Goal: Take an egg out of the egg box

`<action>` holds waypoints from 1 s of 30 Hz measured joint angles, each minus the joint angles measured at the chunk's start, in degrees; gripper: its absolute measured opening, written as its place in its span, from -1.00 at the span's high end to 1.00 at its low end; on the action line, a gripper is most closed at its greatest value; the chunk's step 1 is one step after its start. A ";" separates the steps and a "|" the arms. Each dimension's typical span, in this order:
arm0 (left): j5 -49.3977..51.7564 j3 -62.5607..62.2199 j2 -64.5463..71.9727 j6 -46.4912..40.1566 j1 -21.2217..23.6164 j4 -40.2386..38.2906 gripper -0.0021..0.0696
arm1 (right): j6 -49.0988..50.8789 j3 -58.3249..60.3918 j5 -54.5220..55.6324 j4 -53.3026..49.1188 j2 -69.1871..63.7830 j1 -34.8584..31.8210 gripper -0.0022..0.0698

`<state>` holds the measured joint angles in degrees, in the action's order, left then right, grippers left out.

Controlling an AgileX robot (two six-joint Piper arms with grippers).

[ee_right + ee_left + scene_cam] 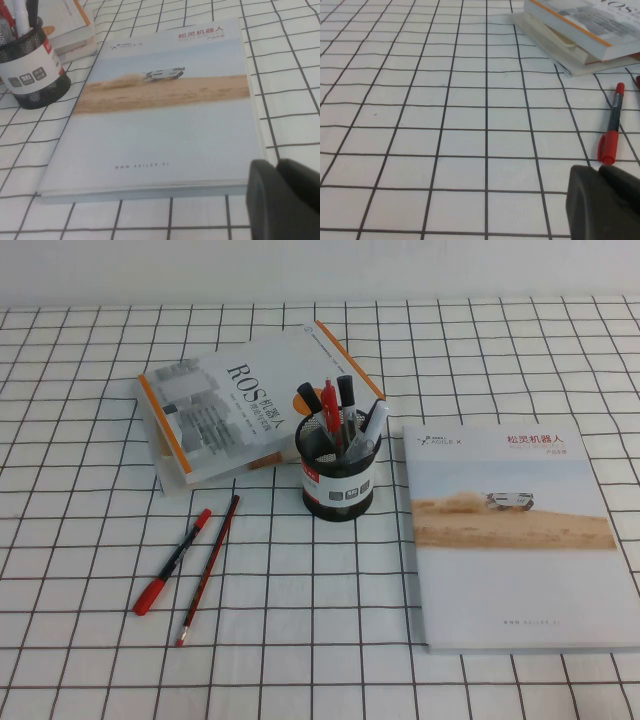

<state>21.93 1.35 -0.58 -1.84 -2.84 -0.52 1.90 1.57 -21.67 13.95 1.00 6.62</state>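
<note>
Egg box nowhere in sight, just books, pen cup (338, 472) and 2 pens, so left gripper (605, 202) and right gripper (285, 197) parked low over the table, both closed on nothing.

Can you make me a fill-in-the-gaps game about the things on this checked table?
1. The mesh pen holder beside the ROS book is coloured ____.
2. The marker lying next to the pencil is ____.
3. The number of eggs in sight is ____.
4. The left gripper, near the marker, and the right gripper, by the brochure's corner, are both ____.
Missing words: black, red, zero, shut.
</note>
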 joint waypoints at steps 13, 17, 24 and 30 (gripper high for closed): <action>0.00 0.00 0.00 0.00 0.00 0.00 0.94 | 0.00 0.00 0.00 0.00 0.00 0.00 0.97; -2.12 0.00 0.00 0.11 0.00 -1.14 0.94 | 0.00 0.00 0.00 0.00 0.00 0.00 0.97; -8.58 0.00 0.00 1.84 0.00 -4.86 0.94 | 0.00 0.00 0.00 0.00 0.00 0.00 0.97; -13.30 0.00 0.00 9.93 0.00 -8.55 0.94 | 0.00 0.00 0.00 0.00 0.00 0.00 0.97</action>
<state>8.63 1.35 -0.58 8.09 -2.84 -9.07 1.90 1.57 -21.67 13.95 1.00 6.62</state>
